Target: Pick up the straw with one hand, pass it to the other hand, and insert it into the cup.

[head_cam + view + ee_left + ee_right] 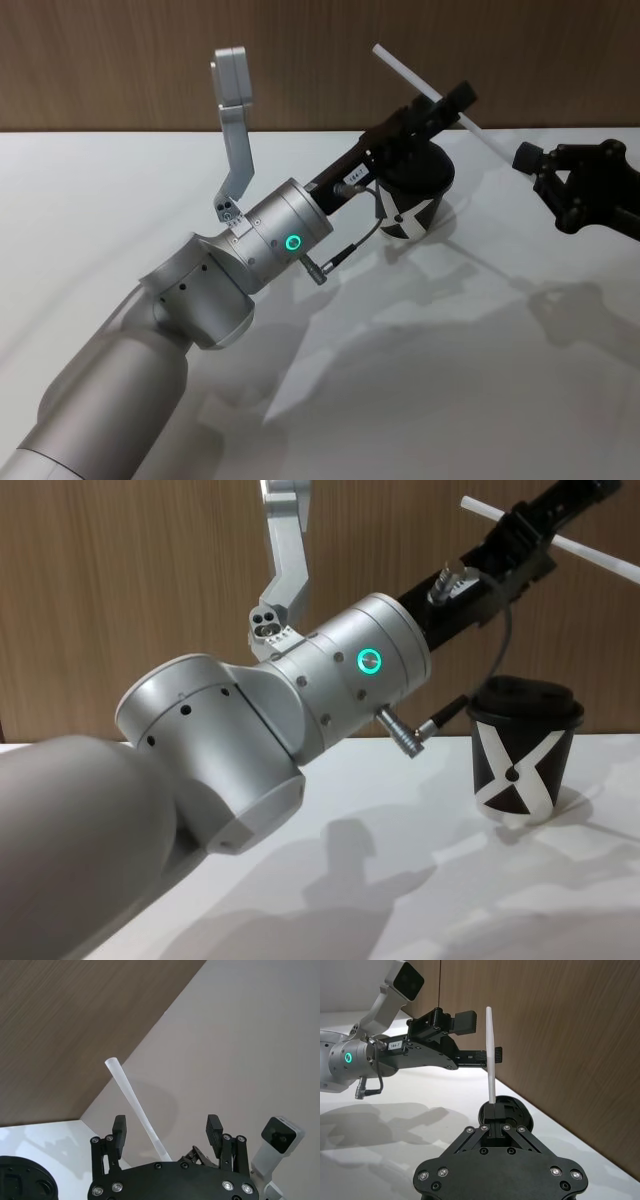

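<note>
Left arm (250, 730) looms big & silver up front, reaching fwd across the worktop (400, 380) twd the cup (520, 765). Left gripper (166, 1124) hangs in the air just above the cup, jaws open wide. Straw (402, 68) runs thru the gap btwn them w/o touching either side, as the left wrist view shows.

Right gripper (492, 1110) sits off to the cup's right, apart from it, jaws closed on the straw's lower end. So the straw is airborne, carried by the right only. Its long axis slants from the right gripper up & across over the cup, free end pointing twd the wood wall (120, 60). That axis crosses the left jaws' closing line roughly square-on, approx mid-length of the straw.

Judgement: this is the hand-over step. Everything turns on that straw-in-gap fit. If the left is to take it, closing should catch the straw cleanly. If the right is to keep it, the left must back out along its own reach w/o knocking it. Can't tell which from here.

Left is the nearer arm to the cup, whose lid (506, 1109) is on.

Worktop is plain white, smooth, w/ lots of room around. Wall stands close behind the cup, so a long straw swung upright has less space on that side.
</note>
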You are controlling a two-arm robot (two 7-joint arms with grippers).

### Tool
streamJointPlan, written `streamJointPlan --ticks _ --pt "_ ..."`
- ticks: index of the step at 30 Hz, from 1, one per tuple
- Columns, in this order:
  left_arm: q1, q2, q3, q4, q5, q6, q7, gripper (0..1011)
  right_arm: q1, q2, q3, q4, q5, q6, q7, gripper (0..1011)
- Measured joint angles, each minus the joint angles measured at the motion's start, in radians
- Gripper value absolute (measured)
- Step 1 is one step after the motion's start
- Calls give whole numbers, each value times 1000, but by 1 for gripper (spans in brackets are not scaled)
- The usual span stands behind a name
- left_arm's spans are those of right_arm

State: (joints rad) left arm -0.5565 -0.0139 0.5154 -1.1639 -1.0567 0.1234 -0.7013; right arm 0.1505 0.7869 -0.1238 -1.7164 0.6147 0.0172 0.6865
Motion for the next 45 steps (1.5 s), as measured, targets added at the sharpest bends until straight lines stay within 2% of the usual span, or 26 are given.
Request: streamJointPlan --ticks 16,20,22,23,34,35,37,38,41,42,45 --pt "-4 -8 -5 17 -36 11 -10 1000 0 0 0 0 0 0 0 0" --pt "-5 -9 -6 19 -39 12 -11 949 0 0 0 0 0 0 0 0" --pt "-5 -9 -6 21 -41 13 -12 881 0 0 0 0 0 0 0 1" --pt "-5 -9 -6 21 -42 13 -12 881 0 0 0 0 0 0 0 0" --pt "-6 -10 -7 23 -46 14 -13 534 0 0 0 0 0 0 0 0" --pt "-6 -10 -7 23 -47 14 -13 472 0 0 0 0 0 0 0 0" --pt "-6 -11 -7 23 -47 14 -14 441 0 0 0 0 0 0 0 0" --pt "-6 -11 -7 23 -47 14 -14 367 0 0 0 0 0 0 0 1" --pt "-6 -11 -7 24 -47 15 -14 308 0 0 0 0 0 0 0 1" --pt "-6 -11 -7 24 -48 15 -14 246 0 0 0 0 0 0 0 0" --pt "-6 -11 -7 24 -48 15 -14 182 0 0 0 0 0 0 0 1"
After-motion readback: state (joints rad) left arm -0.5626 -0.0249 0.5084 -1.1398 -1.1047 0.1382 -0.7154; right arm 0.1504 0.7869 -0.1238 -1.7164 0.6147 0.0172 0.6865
